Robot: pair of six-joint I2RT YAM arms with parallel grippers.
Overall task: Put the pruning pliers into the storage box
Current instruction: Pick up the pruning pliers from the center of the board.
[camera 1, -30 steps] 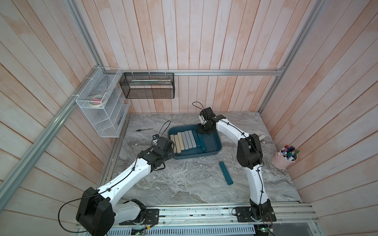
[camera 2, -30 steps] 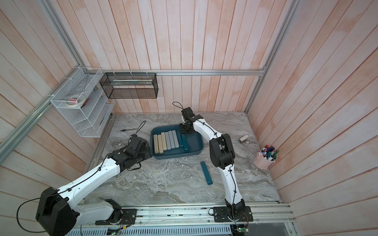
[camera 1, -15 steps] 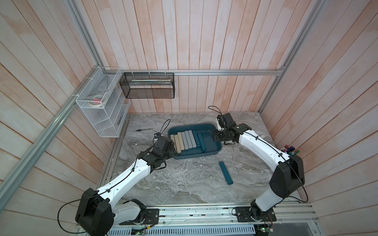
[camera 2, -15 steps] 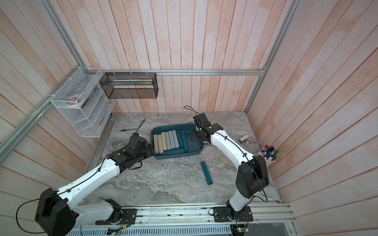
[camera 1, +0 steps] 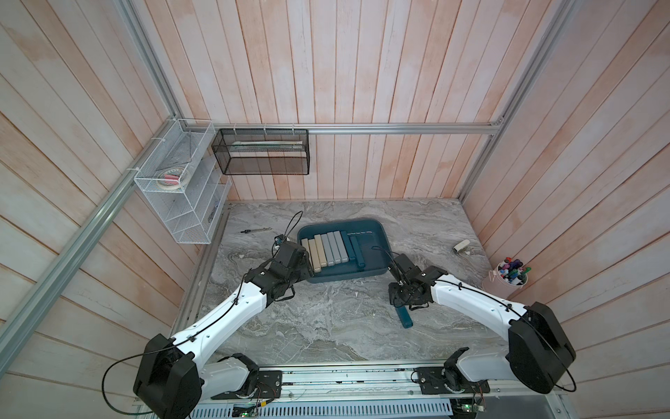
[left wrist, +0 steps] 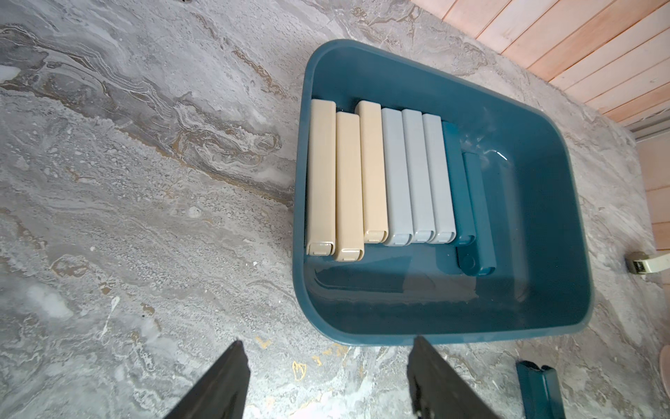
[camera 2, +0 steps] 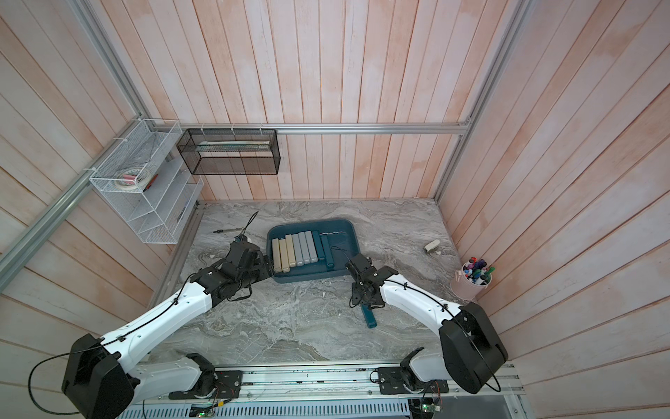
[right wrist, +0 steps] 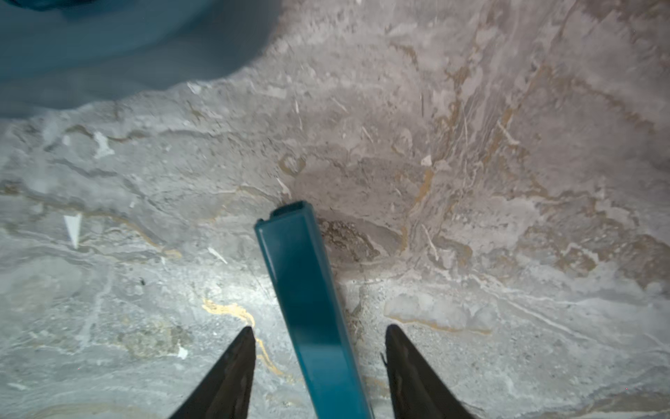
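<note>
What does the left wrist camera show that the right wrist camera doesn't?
Only the left wrist view shows inside the storage box: three beige bars, three grey bars and two dark teal bars side by side, plus the open left hand. Only the right wrist view shows the open right hand, its fingers either side of the loose teal bar, not touching it. Both show the marble table, that loose bar lying on it, and the box, a blurred corner in the right wrist view.
</note>
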